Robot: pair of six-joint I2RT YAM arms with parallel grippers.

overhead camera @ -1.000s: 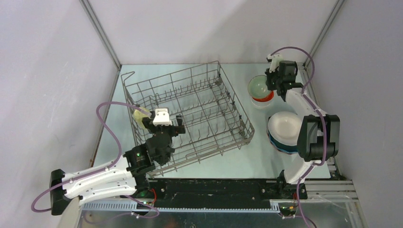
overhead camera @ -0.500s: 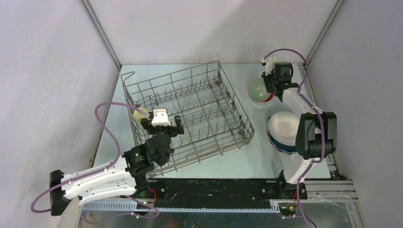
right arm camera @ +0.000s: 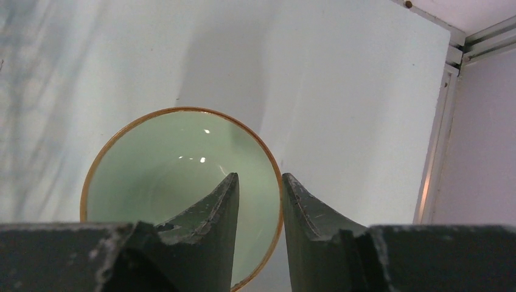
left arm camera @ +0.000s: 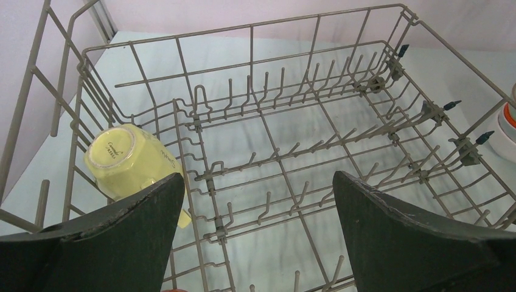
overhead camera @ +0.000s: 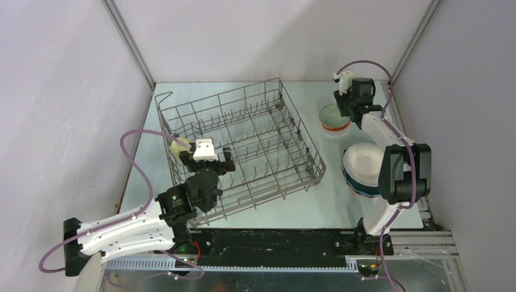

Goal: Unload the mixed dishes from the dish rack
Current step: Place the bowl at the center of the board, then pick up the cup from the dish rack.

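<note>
From above, the dish rack (overhead camera: 243,140) holds only the pale yellow cup (overhead camera: 179,148), while the right gripper (overhead camera: 348,111) hovers at the bowl stack (overhead camera: 333,120); a crooked retreat could tip it. The left wrist view shows the left gripper (left arm camera: 257,176) spread wide and empty, with the cup lying beside one finger, which could wedge it into the wires. In the right wrist view, the jaws stand slightly apart astride the rim of the green bowl (right arm camera: 176,176), clamping nothing.
</note>
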